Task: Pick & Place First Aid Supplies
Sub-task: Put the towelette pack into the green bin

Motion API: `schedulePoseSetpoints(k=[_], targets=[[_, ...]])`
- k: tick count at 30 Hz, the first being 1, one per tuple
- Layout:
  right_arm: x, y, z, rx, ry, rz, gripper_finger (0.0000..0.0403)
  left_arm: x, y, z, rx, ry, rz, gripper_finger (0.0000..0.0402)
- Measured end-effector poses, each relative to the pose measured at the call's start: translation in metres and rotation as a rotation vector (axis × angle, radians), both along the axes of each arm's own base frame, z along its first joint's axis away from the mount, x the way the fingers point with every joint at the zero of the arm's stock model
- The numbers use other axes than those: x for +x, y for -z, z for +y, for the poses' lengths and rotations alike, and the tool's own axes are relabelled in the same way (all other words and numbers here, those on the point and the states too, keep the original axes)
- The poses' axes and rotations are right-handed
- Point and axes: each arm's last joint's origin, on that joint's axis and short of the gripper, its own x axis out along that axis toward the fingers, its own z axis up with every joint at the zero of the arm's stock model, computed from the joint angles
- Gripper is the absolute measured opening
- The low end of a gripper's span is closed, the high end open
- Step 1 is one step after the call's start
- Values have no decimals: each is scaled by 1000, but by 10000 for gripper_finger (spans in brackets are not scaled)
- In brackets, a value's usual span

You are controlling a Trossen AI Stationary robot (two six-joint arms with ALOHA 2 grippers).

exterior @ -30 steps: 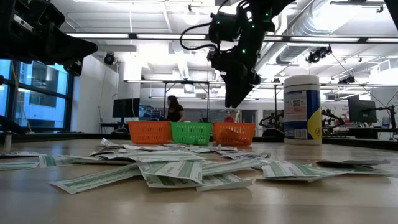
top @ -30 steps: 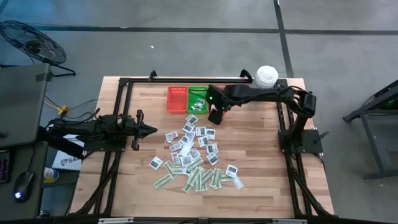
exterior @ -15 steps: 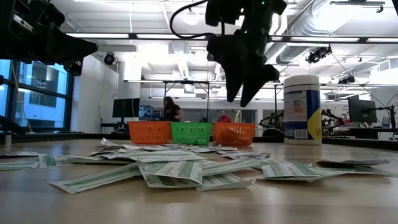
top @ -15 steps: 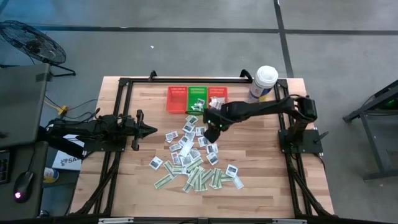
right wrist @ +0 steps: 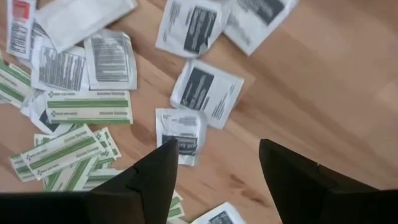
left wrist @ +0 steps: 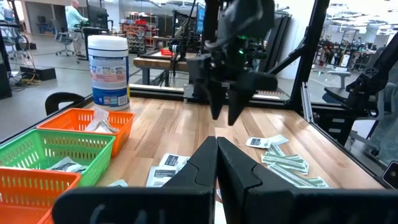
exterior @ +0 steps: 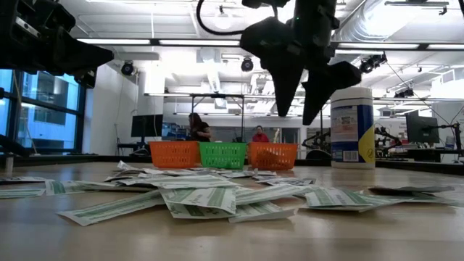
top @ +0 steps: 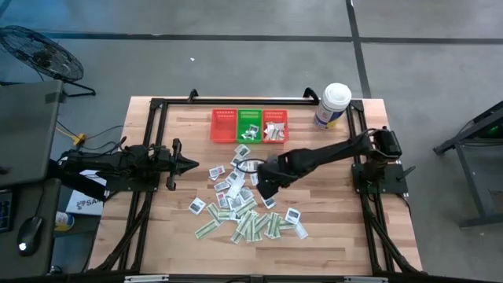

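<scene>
Right gripper [exterior: 298, 109] jaws wide, empty, above packets [top: 245, 200].

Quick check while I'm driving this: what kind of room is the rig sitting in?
Most likely a robotics lab or workshop. The low view shows an open hall with exposed ceiling ducts and monitors, with people working at benches behind the baskets. The left wrist view shows stocked shelves farther back.
</scene>
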Motion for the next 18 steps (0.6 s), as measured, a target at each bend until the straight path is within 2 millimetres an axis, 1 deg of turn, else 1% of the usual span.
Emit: schedulePoseSetpoints(k=[9, 15, 18], targets=[[7, 16, 24, 40, 65, -3, 219, 0, 0, 0, 0, 1, 0, 1], [19, 35, 31, 67, 59, -19, 218, 0, 0, 0, 0, 1, 0, 1], [23, 41, 32, 61, 62, -37, 218, 0, 0, 0, 0, 1, 0, 1]])
